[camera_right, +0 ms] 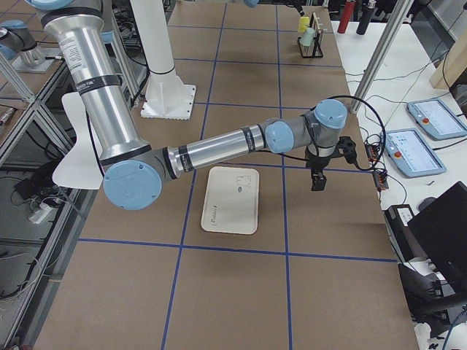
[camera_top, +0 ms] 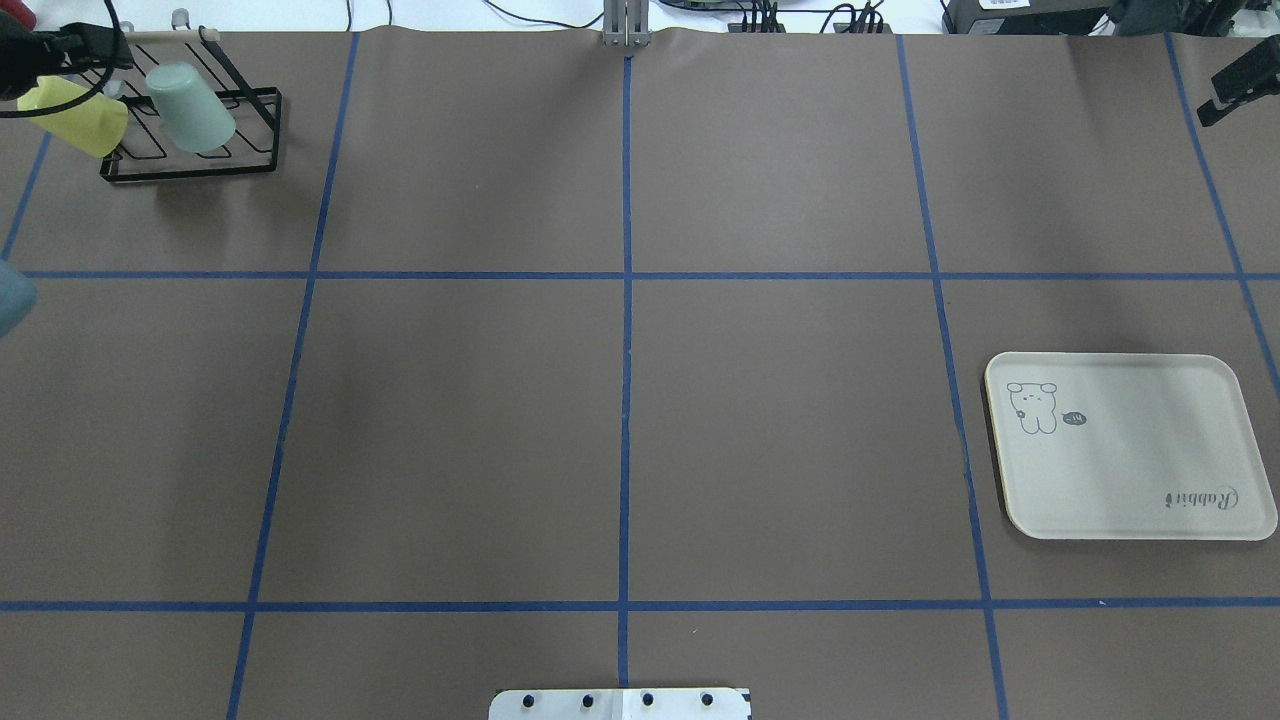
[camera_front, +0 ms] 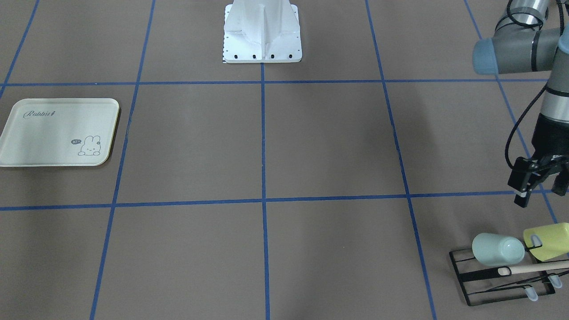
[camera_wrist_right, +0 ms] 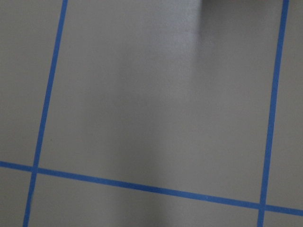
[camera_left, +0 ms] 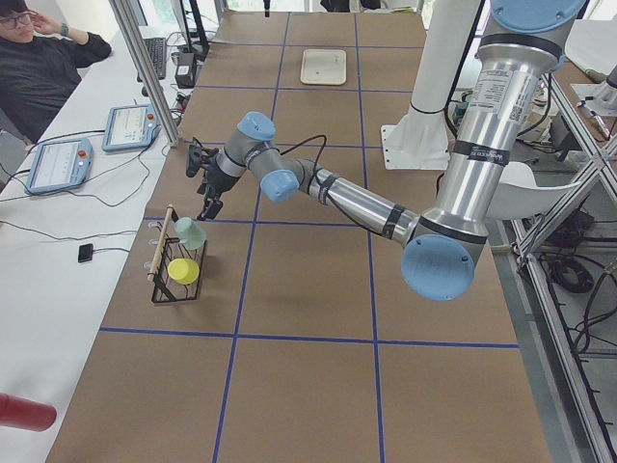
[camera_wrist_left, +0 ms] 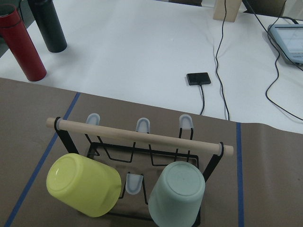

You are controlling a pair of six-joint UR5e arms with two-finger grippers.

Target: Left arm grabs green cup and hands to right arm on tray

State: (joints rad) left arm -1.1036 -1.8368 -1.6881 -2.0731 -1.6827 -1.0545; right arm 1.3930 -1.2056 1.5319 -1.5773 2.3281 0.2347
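Note:
The pale green cup (camera_front: 498,250) (camera_top: 190,108) (camera_wrist_left: 177,194) sits mouth-down and tilted on a black wire rack (camera_front: 462,279) (camera_top: 190,170) at the table's far left corner. My left gripper (camera_front: 541,192) (camera_left: 204,188) hangs open and empty a little above and behind the rack, apart from the cup. The cream tray (camera_front: 44,133) (camera_top: 1150,460) (camera_right: 232,198) lies bare on the right side. My right gripper (camera_top: 1238,88) (camera_right: 317,173) hovers beyond the tray near the far table edge. Its jaws stand open and empty.
A yellow-green cup (camera_front: 549,241) (camera_wrist_left: 84,183) hangs on the rack beside the green one, under a wooden bar (camera_wrist_left: 137,136). A red bottle (camera_wrist_left: 21,45) and a black bottle (camera_wrist_left: 47,23) stand on the white bench beyond. A person (camera_left: 39,68) sits there by tablets.

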